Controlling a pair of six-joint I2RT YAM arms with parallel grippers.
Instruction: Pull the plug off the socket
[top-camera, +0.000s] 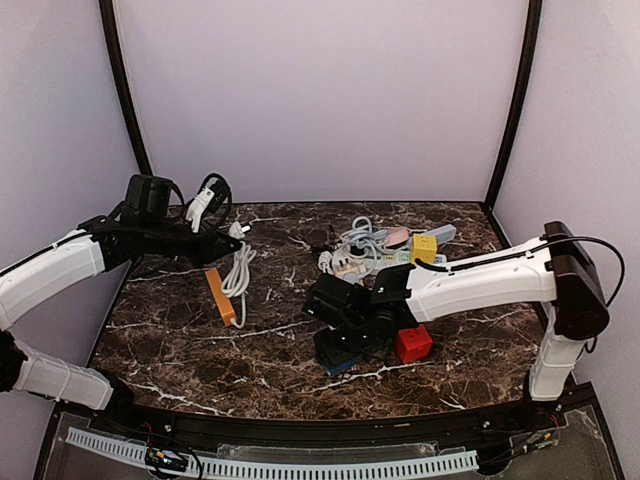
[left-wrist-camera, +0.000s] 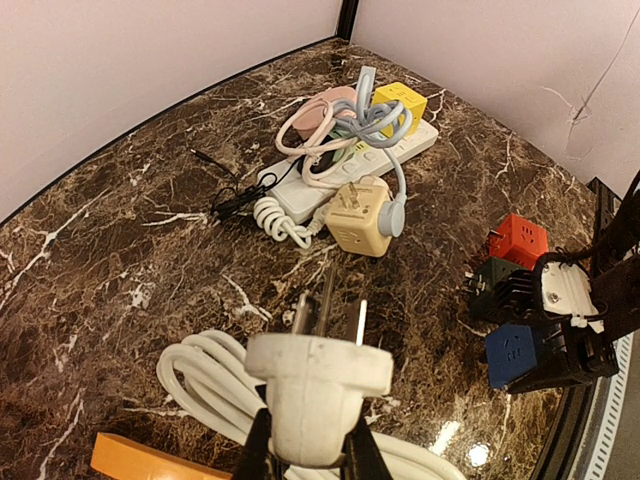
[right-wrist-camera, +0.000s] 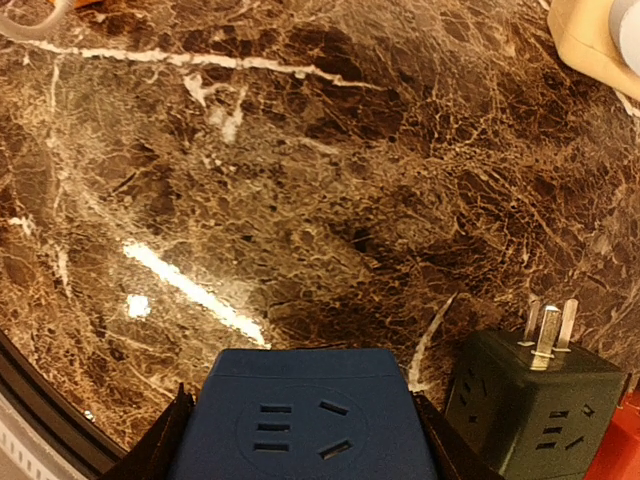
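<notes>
White plug (left-wrist-camera: 318, 385) sits clamped in left claw (left-wrist-camera: 308, 445), while right claw (right-wrist-camera: 300, 455), half-spread, grips blue socket cube (right-wrist-camera: 305, 395).

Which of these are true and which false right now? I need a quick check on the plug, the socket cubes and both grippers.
1. The left gripper is shut on the white plug. True.
2. The white plug sits pushed into the blue cube. False: its three prongs are bare and it is held well apart from that cube.
3. The right gripper holds the blue cube. True.
4. The red cube lies at the far left of the table. False: it stands on the right, beside the dark green cube and next to the right gripper.
</notes>
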